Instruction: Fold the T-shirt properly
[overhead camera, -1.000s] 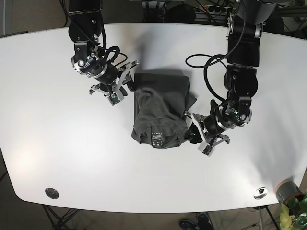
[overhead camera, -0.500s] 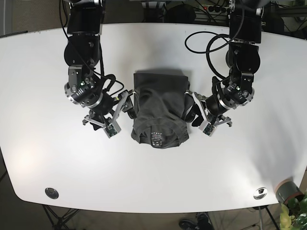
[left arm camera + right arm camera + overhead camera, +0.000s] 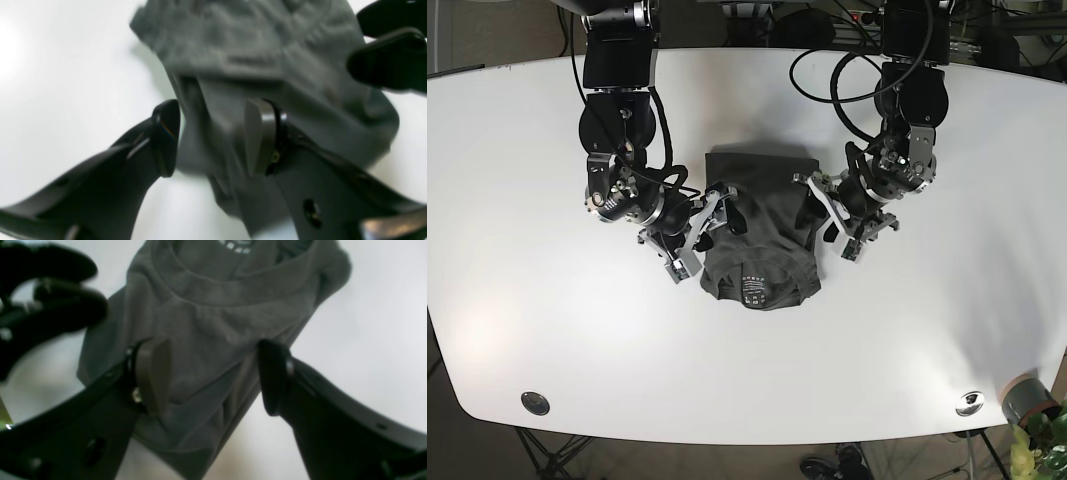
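Note:
A dark grey T-shirt point(image 3: 762, 230) lies folded into a rough rectangle in the middle of the white table point(image 3: 547, 300), with its collar and printed label point(image 3: 754, 288) toward the front. My left gripper point(image 3: 822, 215) is open at the shirt's right edge. In the left wrist view the gripper point(image 3: 213, 140) has its jaws astride a fold of the shirt point(image 3: 253, 50). My right gripper point(image 3: 712, 220) is open at the shirt's left edge. In the right wrist view the gripper point(image 3: 213, 376) has its jaws spread over the shirt point(image 3: 217, 316) below the collar.
Two round metal inserts point(image 3: 535, 403) point(image 3: 970, 402) sit near the table's front edge. A potted plant point(image 3: 1032, 405) stands off the front right corner. Cables point(image 3: 847, 90) hang along the left arm at the back.
Both arms have closed in on the shirt. The right gripper came from the back left to the left edge; the left gripper came from the front right to the right edge.

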You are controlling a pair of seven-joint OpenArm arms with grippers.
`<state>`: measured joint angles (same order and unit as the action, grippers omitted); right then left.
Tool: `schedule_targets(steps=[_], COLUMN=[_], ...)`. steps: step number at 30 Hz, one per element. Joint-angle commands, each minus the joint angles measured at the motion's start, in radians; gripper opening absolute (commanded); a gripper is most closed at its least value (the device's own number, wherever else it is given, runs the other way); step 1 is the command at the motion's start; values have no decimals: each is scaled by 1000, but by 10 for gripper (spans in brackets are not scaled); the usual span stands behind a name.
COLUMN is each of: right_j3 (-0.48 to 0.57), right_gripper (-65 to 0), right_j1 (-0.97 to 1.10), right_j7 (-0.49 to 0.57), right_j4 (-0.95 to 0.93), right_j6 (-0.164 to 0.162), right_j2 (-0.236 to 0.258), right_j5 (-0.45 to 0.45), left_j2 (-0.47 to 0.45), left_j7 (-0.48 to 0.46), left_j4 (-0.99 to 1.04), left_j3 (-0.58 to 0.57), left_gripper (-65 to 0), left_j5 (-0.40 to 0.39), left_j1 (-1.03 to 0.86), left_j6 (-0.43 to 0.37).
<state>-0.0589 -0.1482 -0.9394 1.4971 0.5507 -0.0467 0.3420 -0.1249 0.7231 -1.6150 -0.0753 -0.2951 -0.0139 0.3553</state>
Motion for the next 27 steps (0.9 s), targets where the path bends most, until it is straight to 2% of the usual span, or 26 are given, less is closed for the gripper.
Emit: schedule_targets(steps=[1,4,7,11,19,22,27], right_j3=[-2,-2,-2,-2,-3,-34,-65], right_gripper=[-274,-336,-457,-563,-574,-598,-599], right_j1=[-26,-27,-31,-32,-32,-31,-31], right_j7=[30,33,33,33,52,50,50], right_j4=[-8,-20,-22,-22,-22,-14,-14], right_j6=[4,4,4,4,4,4,4], right_j2=[1,-2,-2,-2,5,6,9], right_j5=[30,32,33,32,27,33,29], left_j2=[3,3,3,4,0,-2,3], left_j7=[-15,-33,-87,-92,-92,-92,-92], left_j4=[-20,-18,-18,-18,-18,-26,-61], left_j3=[-1,-1,-5,-4,-1,2,68], left_gripper=[-358,-390,-510,-615,-626,-626,-626], left_j5=[-14,-16,-17,-17,-19,-20,-20], left_j1=[12,-21,-36,-36,-33,-36,-68], left_j6=[3,3,4,3,6,6,8])
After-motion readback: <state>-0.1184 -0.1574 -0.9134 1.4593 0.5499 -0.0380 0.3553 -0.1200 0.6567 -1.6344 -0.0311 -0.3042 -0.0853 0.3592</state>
